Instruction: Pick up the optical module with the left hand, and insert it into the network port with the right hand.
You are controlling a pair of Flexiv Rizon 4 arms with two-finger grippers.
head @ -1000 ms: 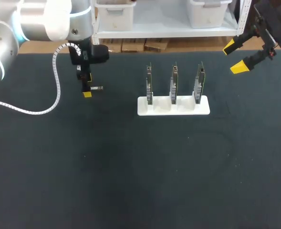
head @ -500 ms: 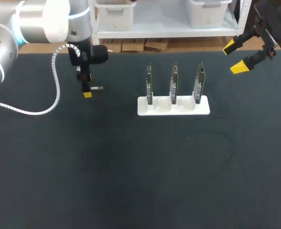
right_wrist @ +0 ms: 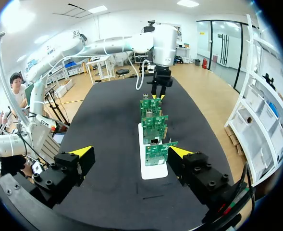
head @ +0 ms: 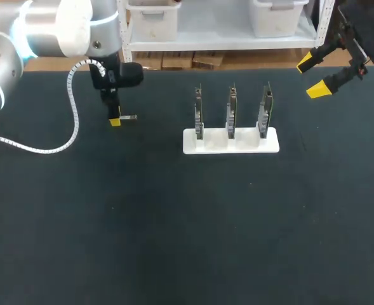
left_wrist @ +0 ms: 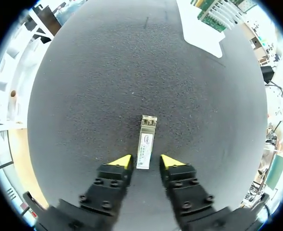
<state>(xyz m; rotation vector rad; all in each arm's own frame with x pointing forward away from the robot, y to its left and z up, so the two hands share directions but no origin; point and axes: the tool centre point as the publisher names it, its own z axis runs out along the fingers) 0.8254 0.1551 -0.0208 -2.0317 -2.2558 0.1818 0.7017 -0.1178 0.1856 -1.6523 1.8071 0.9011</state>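
Silver optical module (left_wrist: 145,142) lies flat on the black table (left_wrist: 107,72), its near end between the narrowly parted yellow tips of the left gripper (left_wrist: 146,161), which should close squarely on its long sides, while the right gripper (head: 312,76) hangs wide open, well apart from the white board stand (head: 231,141).

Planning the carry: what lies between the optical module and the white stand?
Only bare table between optical module and white stand, per the head view.
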